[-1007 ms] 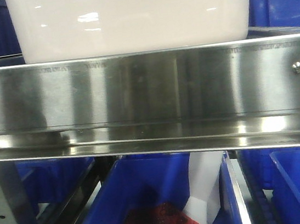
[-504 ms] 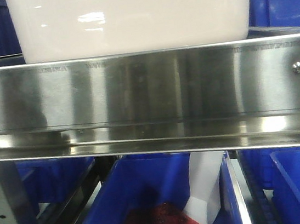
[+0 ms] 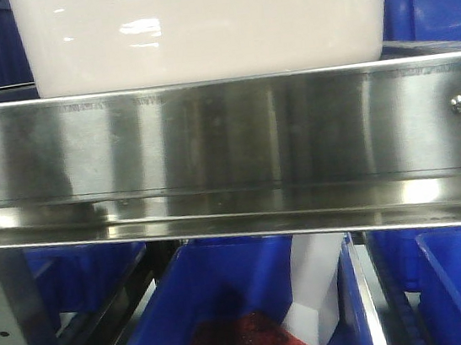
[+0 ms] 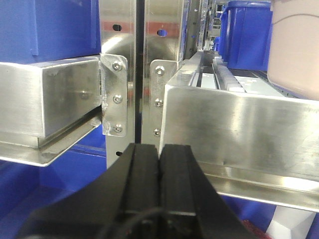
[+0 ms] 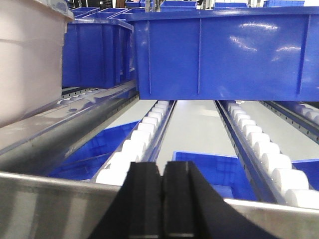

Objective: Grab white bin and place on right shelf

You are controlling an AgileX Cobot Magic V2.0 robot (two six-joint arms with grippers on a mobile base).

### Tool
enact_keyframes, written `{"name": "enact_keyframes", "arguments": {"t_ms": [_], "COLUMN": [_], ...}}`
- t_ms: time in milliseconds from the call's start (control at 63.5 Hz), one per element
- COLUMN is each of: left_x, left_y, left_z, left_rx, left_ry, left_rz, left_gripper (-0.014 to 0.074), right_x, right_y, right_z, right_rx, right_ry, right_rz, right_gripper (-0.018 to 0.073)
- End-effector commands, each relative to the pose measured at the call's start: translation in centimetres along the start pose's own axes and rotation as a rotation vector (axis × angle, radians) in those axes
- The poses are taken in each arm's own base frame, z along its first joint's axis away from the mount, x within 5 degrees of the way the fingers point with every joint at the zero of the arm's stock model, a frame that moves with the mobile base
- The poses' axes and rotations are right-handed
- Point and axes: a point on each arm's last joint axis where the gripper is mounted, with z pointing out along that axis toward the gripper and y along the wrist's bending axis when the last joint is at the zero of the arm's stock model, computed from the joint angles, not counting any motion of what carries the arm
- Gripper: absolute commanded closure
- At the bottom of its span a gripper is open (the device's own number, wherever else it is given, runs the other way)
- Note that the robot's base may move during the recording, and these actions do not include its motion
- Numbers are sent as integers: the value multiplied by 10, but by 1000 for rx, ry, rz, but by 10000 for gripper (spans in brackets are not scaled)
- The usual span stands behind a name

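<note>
The white bin (image 3: 203, 25) sits on the right shelf, just behind its tall steel front rail (image 3: 225, 131). Its pinkish side also shows at the right edge of the left wrist view (image 4: 295, 50) and at the left edge of the right wrist view (image 5: 27, 64). My left gripper (image 4: 159, 149) is shut and empty, in front of the rail (image 4: 239, 124) and the perforated uprights (image 4: 134, 74). My right gripper (image 5: 162, 169) is shut and empty, at the rail's top edge (image 5: 55, 199), to the right of the bin.
Blue crates (image 5: 224, 55) stand on white roller tracks (image 5: 139, 134) behind the rail. A lower blue crate (image 3: 231, 308) holds red material and a white bag. A second steel shelf (image 4: 50, 104) lies to the left of the uprights.
</note>
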Motion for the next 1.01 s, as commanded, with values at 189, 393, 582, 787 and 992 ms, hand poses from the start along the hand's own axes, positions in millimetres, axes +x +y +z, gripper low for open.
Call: {"name": "enact_keyframes", "arguments": {"t_ms": [189,393,582,787,992], "left_x": [-3,-3,-3,-3,-3], "left_y": [2,2,2,2,1], "left_z": [0,0,0,0,-1], "left_rx": [-14,-14,-14,-14,-13], "left_ry": [-87,-87,-87,-87,-88], "left_rz": [-17,-17,-17,14,61], "left_gripper": [715,715,715,715,715], "right_x": [-6,-6,-6,-6,-6], "right_y": [-1,-1,-1,-1,-1], "right_z": [1,1,1,1,1], "right_rx": [7,7,8,13,14], "right_ry": [-65,-65,-65,-65,-65], "right_rz": [6,6,6,5,5], "right_gripper": [491,491,491,491,491]}}
